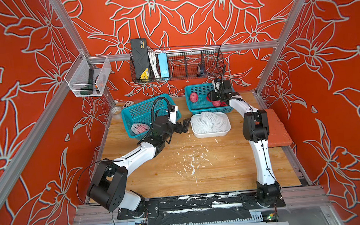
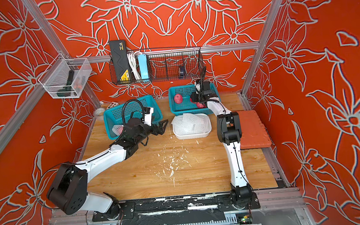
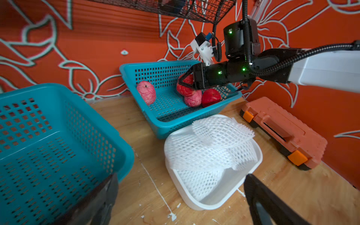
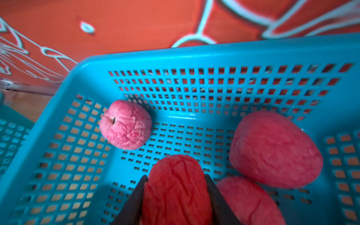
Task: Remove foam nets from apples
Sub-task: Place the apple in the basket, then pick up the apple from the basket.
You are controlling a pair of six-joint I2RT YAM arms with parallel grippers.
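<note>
In both top views the left gripper (image 1: 184, 125) hangs over the table between the near basket (image 1: 144, 111) and the tray (image 1: 211, 134), jaws spread wide and holding nothing. A netted apple (image 1: 139, 128) lies at the near end of that basket, its sleeve running lengthwise along the near wall. Loose nets (image 1: 208, 120) are heaped flat in the tray, which touches the front wall of the far basket (image 1: 209, 110). The right gripper (image 1: 212, 97) reaches into the far basket, and a lone apple (image 2: 178, 98) sits well apart from it at the other end. An orange case (image 1: 277, 129) lies at the table's right edge. In the left wrist view the right gripper's jaws are clenched on a bare held apple (image 3: 186, 90), which sits just beside and slightly above two more apples (image 3: 193, 99) in the basket corner. The left fingers (image 3: 263, 200) show wide apart at the frame edge. In the right wrist view the held apple is pinched across its narrow waist between both fingers (image 4: 216, 194), its long axis pointing straight out along them. The lone apple lies on its side, its stem dimple facing sideways.
</note>
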